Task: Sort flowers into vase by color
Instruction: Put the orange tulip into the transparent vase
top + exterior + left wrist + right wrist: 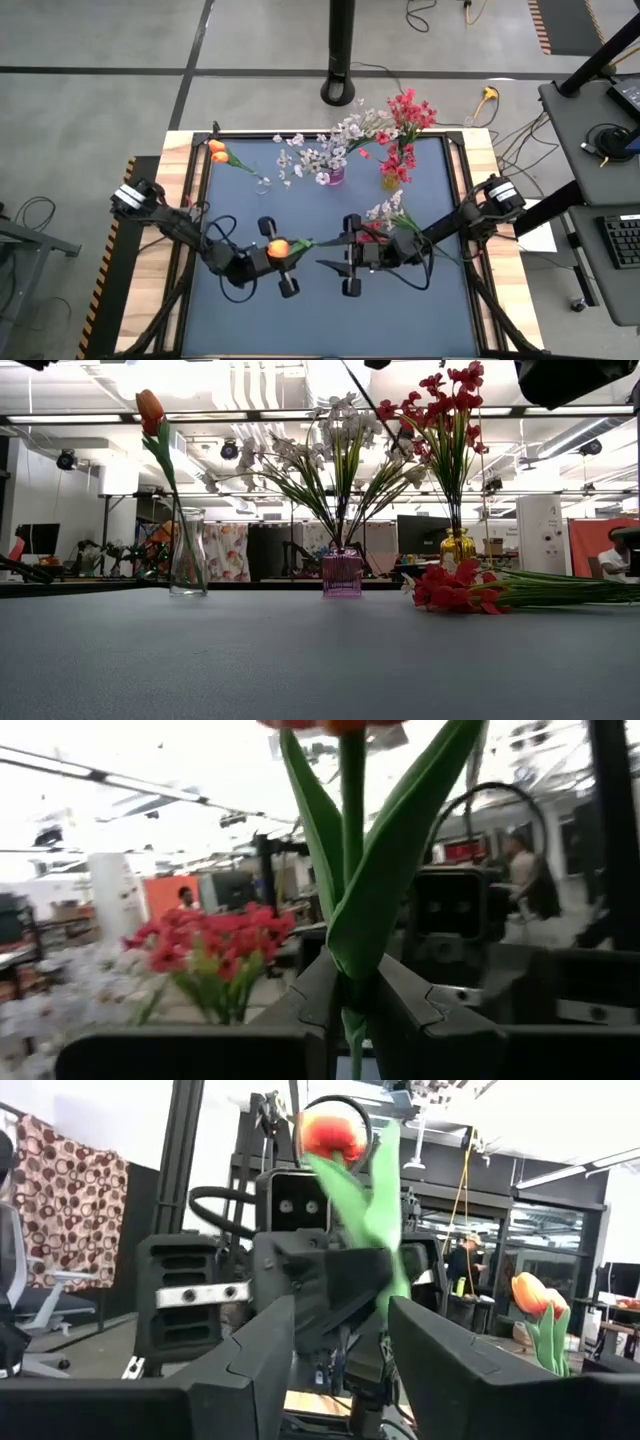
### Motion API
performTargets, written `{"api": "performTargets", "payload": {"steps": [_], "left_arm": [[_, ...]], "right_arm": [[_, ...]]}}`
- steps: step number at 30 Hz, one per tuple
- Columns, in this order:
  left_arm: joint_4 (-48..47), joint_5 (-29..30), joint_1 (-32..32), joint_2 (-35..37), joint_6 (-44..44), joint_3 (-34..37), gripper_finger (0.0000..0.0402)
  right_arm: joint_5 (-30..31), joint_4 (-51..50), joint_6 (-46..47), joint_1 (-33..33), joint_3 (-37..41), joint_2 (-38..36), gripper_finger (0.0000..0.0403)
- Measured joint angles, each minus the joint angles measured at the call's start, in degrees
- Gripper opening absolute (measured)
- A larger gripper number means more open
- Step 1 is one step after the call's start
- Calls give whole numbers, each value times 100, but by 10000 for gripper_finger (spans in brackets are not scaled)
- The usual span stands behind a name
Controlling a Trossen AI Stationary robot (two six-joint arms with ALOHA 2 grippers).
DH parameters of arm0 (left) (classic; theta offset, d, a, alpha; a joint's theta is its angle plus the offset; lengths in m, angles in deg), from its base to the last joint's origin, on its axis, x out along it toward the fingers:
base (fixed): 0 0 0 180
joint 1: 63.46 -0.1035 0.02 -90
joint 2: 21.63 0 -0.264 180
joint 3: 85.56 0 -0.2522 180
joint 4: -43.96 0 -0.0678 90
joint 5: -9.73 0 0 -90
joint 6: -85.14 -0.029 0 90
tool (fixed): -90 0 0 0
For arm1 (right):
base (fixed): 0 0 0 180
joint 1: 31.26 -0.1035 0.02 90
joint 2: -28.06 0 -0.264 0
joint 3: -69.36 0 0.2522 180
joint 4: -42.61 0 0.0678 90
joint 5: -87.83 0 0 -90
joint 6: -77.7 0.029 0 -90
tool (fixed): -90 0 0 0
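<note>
An orange tulip (278, 246) with green leaves is held above the middle of the table by my left gripper (298, 248), which is shut on it. My right gripper (335, 258) faces it closely from the table's right. It is open, its fingers (440, 1370) standing either side of the tulip's stem, and it touches nothing. Against the far edge stand a clear vase (187, 550) with orange tulips (217, 150), a pink vase (342, 572) with white sprays and a yellow vase (457, 545) with red blossoms. My left gripper pinches the tulip's stem (352, 1020) between its two fingers, just below where the leaves spring. The fingers come from the table's left, slanting a little upward, and lie across the stem. The tulip is lifted clear of the table, its bud (333, 1135) above the gripper.
Red blossom sprays (450, 588) and a white spray (385, 212) lie on the table mat right of the middle, under my right arm. The near half of the mat (320, 320) is bare. A person (520, 860) sits in the room beyond the table.
</note>
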Motion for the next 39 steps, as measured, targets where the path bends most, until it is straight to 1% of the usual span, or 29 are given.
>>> {"api": "performTargets", "payload": {"steps": [4, 6, 9, 11, 14, 19, 22, 26, 29, 30, 31, 34, 35, 37, 39], "left_arm": [[-772, 423, 1, 311, 56, 0, 23], [-1222, 663, 12, 478, 124, 0, 21], [-1645, 974, 33, 813, 142, 0, 16], [-1910, 1062, 33, 1090, 125, 0, 13], [-2389, 1079, 33, 1568, 132, 0, 8], [-3200, 1218, 33, 2431, 177, -18, 5], [-4056, 1475, 15, 2871, 213, -227, 5], [-5782, 1900, -78, 3253, 261, -894, 4], [-7383, 1819, -243, 3381, 555, -1660, 4], [-7961, 1698, -332, 3396, 749, -1944, 4], [-8550, 1528, -442, 3405, 954, -2237, 4], [-10539, 742, -918, 3393, 1732, -3089, 4], [-11034, 488, -1124, 3381, 1982, -3320, 4], [-11627, 126, -1565, 3379, 2258, -3622, 4], [-11853, -122, -1978, 3415, 2306, -3744, 4]], "right_arm": [[11, -184, 68, -2, 0, -142, 171], [40, -460, 131, 0, 0, -275, 177], [259, -973, 219, -1, 0, -491, 186], [406, -1267, 253, -2, 0, -615, 191], [453, -1630, 441, 0, 0, -785, 196], [452, -1788, 509, 0, 0, -842, 199], [450, -1795, 527, 0, 0, -842, 199], [452, -1802, 577, 0, 0, -842, 199], [450, -1805, 645, 2, 0, -842, 199], [450, -1804, 684, 2, 0, -842, 199], [450, -1801, 702, 2, 0, -842, 199], [450, -1807, 702, 2, 0, -842, 199], [448, -1808, 707, 2, 0, -842, 199], [447, -1805, 717, 2, 0, -842, 199], [446, -1808, 712, 2, 0, -842, 199]]}}
